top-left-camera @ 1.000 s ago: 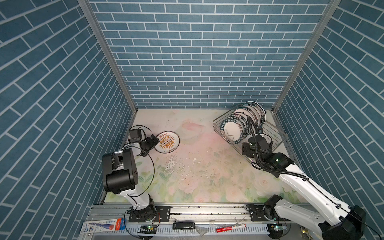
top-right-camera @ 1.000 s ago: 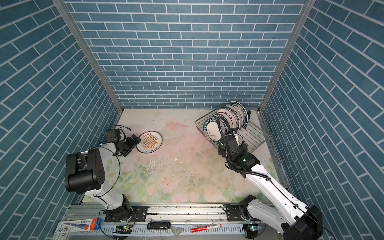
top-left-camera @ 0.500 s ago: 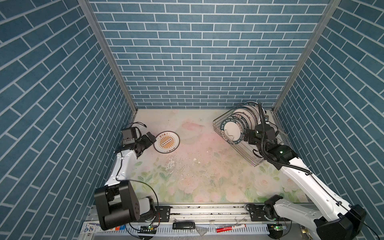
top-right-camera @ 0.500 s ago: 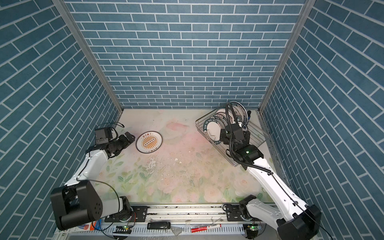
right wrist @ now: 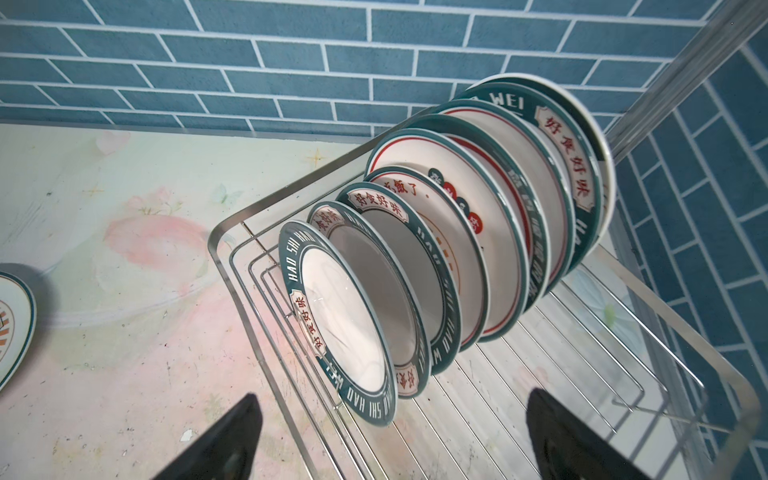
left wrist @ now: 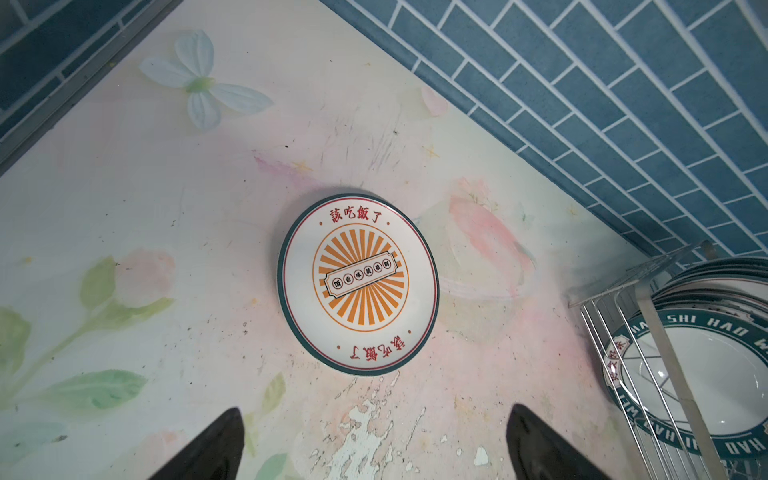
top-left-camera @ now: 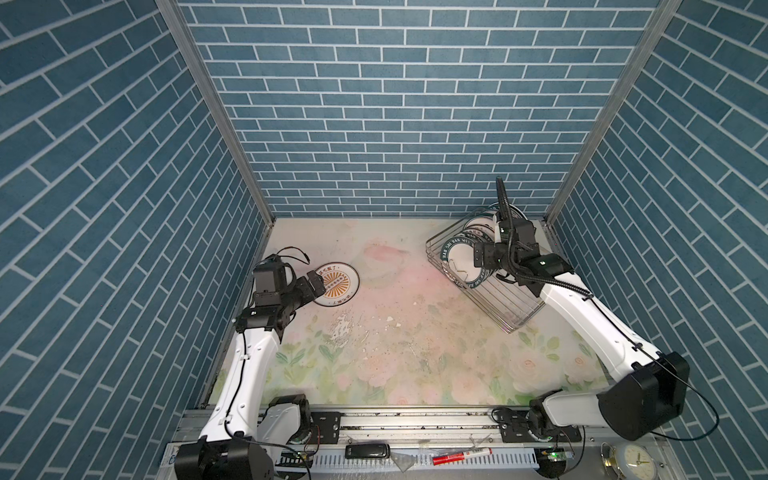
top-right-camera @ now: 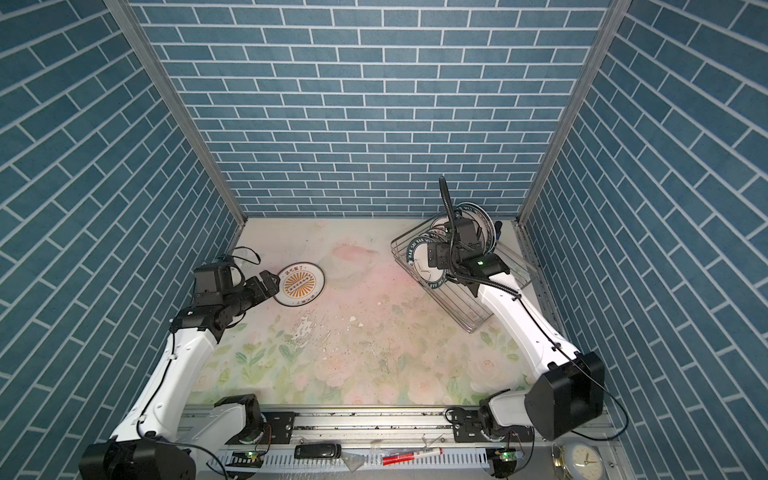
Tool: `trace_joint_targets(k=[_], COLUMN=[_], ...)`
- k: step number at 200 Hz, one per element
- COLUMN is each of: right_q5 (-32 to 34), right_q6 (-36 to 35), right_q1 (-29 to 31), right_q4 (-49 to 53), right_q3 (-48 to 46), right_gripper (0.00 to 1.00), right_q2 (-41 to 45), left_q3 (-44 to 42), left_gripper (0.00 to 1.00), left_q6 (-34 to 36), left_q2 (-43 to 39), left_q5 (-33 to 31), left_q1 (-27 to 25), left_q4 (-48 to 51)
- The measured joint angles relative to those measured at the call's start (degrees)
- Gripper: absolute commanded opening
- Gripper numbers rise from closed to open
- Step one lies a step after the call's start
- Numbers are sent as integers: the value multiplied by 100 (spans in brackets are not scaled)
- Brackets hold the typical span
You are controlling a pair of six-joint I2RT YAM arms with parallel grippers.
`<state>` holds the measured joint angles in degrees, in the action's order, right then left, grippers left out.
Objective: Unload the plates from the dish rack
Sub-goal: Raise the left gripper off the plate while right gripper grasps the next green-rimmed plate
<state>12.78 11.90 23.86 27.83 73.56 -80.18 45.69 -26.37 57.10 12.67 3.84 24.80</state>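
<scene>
My left gripper gapes wide, empty, near a sunburst plate lying flat by the table's left edge. My right gripper, equally wide, hovers over the rack in the far right corner, where the front plate reads "HAO SHI HAO WEI".

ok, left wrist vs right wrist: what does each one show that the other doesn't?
Left wrist only: the whole sunburst plate, lying flat on the table.
Right wrist only: the full row of plates standing in the dish rack, plus its bare wire floor.
Both: the front teal-banded plate, part of the rack, at least an edge of the sunburst plate, the brick wall, and open fingers holding nothing: left fingers in one, right fingers in the other.
</scene>
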Motion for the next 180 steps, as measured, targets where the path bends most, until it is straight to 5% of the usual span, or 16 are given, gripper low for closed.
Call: trace_joint_targets(k=[48, 119, 180], right_q5=[-695, -1327, -1563], right_q6=[-92, -179, -173], right_q1=[-271, -564, -608], right_q4=[2, -363, -610], right_q3=[101, 101, 101], right_gripper=[98, 81, 81], right_q2=[-621, -911, -1099], left_q3=[-201, -433, -785], left_gripper=[99, 99, 99], left_q6=[-42, -476, -629], left_q2=[-68, 2, -4], left_q5=[-177, -251, -280], left_q1=[-758, -1700, -1873], left_q4=[59, -238, -396])
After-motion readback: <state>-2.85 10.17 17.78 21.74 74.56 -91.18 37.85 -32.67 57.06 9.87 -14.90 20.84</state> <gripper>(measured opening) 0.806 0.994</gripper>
